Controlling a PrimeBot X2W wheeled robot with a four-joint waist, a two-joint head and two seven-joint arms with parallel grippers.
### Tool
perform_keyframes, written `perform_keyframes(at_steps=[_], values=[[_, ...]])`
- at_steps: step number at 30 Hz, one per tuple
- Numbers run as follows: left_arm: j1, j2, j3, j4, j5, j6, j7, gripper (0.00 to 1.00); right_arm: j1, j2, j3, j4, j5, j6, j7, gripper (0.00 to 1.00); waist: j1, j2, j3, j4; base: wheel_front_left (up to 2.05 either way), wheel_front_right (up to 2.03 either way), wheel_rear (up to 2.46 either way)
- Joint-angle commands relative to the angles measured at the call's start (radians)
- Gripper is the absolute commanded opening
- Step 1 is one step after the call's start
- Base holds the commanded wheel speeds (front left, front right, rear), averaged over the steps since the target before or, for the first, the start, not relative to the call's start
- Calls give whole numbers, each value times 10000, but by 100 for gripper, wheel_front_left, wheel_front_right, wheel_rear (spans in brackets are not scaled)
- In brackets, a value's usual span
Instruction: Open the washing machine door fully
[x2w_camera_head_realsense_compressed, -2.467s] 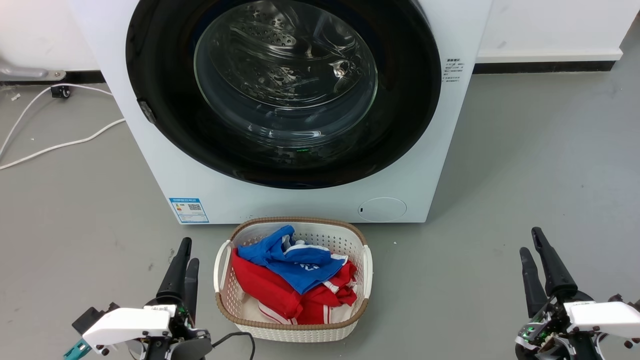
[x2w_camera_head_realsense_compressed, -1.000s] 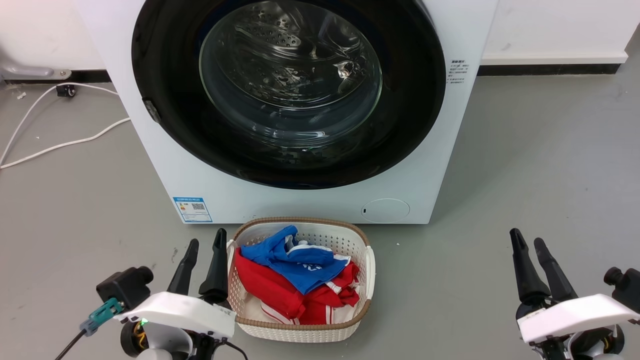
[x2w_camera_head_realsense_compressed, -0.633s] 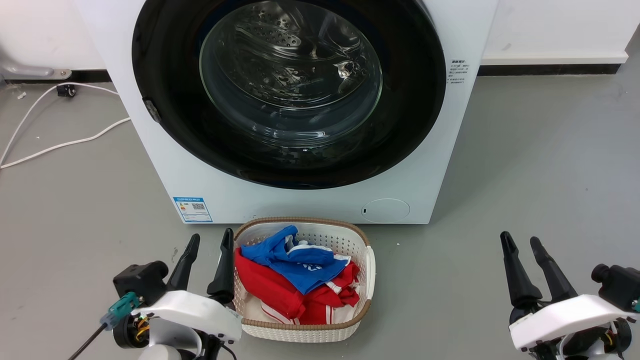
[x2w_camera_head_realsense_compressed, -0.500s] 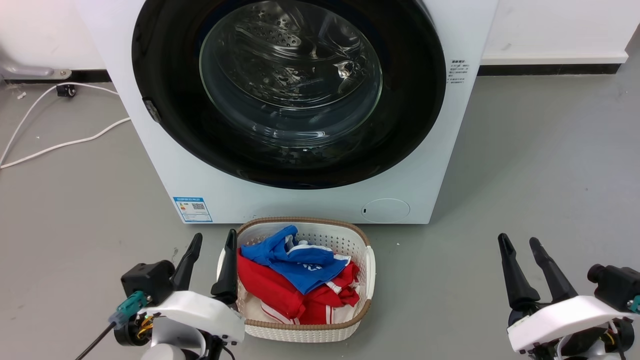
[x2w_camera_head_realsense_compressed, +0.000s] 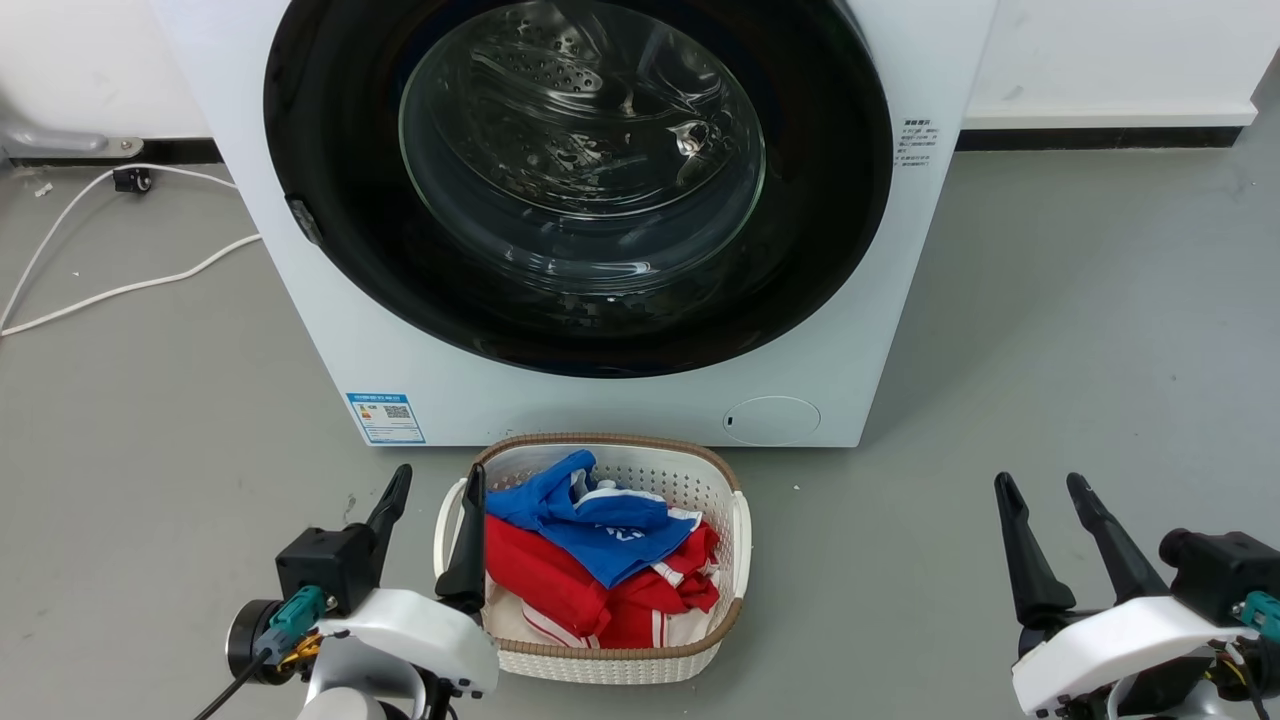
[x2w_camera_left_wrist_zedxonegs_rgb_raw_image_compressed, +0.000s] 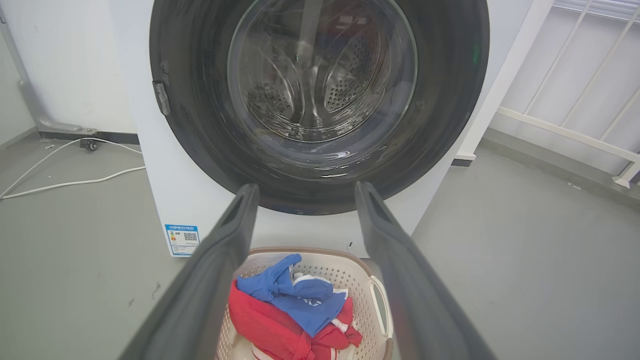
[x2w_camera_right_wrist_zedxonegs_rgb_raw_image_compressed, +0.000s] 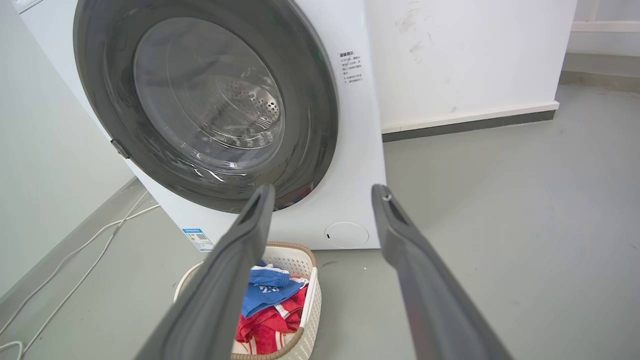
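I have the big white boxy front-loading washing machine (x2w_camera_head_realsense_compressed: 600, 400) standing on the grey floor (x2w_camera_head_realsense_compressed: 1050, 330), backed to the white wall (x2w_camera_head_realsense_compressed: 1100, 50) at the floor's far edge. The head view's upper edge cuts off its top. The large round glossy black washing machine door (x2w_camera_head_realsense_compressed: 330, 270) lies shut, flat against the machine's front, and its upper arc is cropped as well. Through the clear bulging glass bowl (x2w_camera_head_realsense_compressed: 580, 150) at its centre I can make out the perforated steel drum (x2w_camera_left_wrist_zedxonegs_rgb_raw_image_compressed: 345, 90), though reflections muddle the detail. A small grey tab (x2w_camera_head_realsense_compressed: 300, 222) sits on the door's left rim; I cannot tell whether it is a latch or a hinge. Low on the machine's front are a small blue sticker (x2w_camera_head_realsense_compressed: 385, 418), its print too small to read, and a round white flap (x2w_camera_head_realsense_compressed: 771, 420). Just before the machine stands a white perforated laundry basket with a brown rim (x2w_camera_head_realsense_compressed: 600, 438), holding a blue garment (x2w_camera_head_realsense_compressed: 600, 525) on top of a red one (x2w_camera_head_realsense_compressed: 540, 580). The left gripper (x2w_camera_head_realsense_compressed: 438, 478) hovers at the basket's left side, well short of the door, with its two dark fingers spread and nothing between them. Its inner finger overlaps the basket's rim in the head view, and I cannot tell whether they touch. The right gripper (x2w_camera_head_realsense_compressed: 1038, 485) hangs over bare floor near the lower right, well apart from the basket and the machine, fingers likewise parted and empty. A white cable (x2w_camera_head_realsense_compressed: 120, 290) trails across the floor to the machine's left and runs off the edge.
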Motion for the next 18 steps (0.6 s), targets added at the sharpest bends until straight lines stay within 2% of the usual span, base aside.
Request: perform_keyframes(at_steps=[1,18], values=[[-212,29,-35,-30,156,17,-89,100,46,9,-9,-140,-272,19,-11,100,-1,0,5,3,0,0,0],[-190,-7,-141,240,1266,110,-454,100,203,128,30,-370,-1649,23,-71,100,-1,0,-7,39,0,0,0]])
